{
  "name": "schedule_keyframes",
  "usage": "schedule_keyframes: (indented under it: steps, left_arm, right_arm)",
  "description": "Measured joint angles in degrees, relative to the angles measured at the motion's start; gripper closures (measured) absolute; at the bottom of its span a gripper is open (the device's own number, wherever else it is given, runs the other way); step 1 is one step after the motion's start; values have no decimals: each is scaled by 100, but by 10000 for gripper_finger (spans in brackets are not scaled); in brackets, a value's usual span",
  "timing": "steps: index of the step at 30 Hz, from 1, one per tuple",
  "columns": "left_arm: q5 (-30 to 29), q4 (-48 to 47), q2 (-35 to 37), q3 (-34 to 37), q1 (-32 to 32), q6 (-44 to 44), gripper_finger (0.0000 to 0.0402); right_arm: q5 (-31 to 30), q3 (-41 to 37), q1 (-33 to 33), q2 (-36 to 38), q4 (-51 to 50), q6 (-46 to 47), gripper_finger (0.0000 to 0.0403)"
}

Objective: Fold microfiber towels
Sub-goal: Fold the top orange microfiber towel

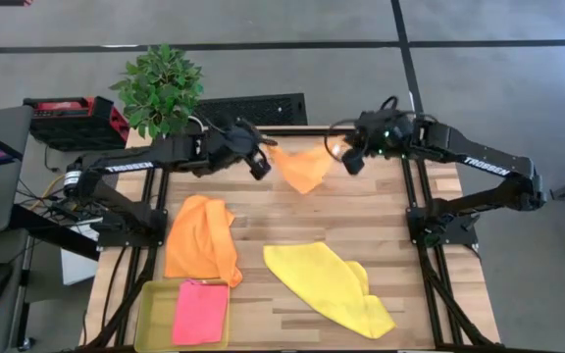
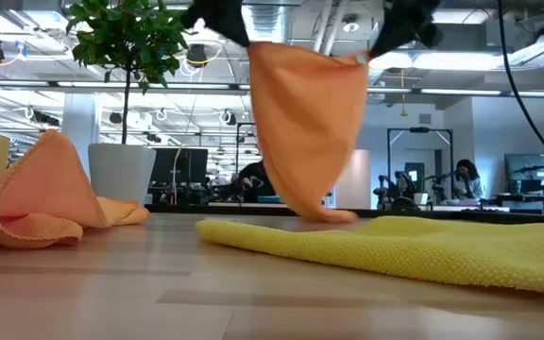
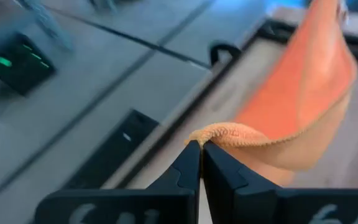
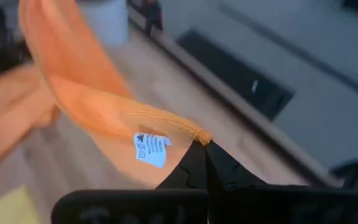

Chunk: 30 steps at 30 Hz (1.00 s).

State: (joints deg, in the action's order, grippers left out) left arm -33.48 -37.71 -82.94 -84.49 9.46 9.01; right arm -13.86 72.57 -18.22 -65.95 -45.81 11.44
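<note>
An orange microfiber towel hangs between my two grippers over the far middle of the table. My left gripper is shut on its left top corner and my right gripper on its right top corner. In the low view this orange towel droops in a wide pouch down to the tabletop. A second orange towel lies crumpled at the left. A yellow towel lies spread out near the front. A pink towel lies folded in the tray. My left gripper pinches the towel's top corner between its two fingertips. It comes from the table's left, slanting down. The cloth hangs below and away from the fingers, slack. My right gripper pinches the other top corner, next to the white label, between its fingertips. It comes from the table's right, slanting down. The towel sags between both holds, and its lower end reaches the tabletop.
A potted plant stands at the table's far left corner, with a dark crate behind the far edge. Bare wood lies between the hanging towel and the yellow one.
</note>
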Motion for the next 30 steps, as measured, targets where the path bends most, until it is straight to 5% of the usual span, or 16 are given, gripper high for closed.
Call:
schedule_keyframes:
  steps: [7,18,24,30]
  left_arm:
    - [-663,209,-2,-391,385,-462,401]
    - [-712,1212,-22,-389,1111,-1365,401]
    - [-346,991,-15,-389,922,-1805,401]
    - [-74,-401,-31,-336,508,-1230,401]
  right_arm:
    - [-4,5,-740,-115,896,-753,401]
    - [-133,9,-1458,-99,2051,-1326,401]
    - [-132,9,-1271,108,1660,-1329,401]
    - [-105,9,-800,148,298,-1020,401]
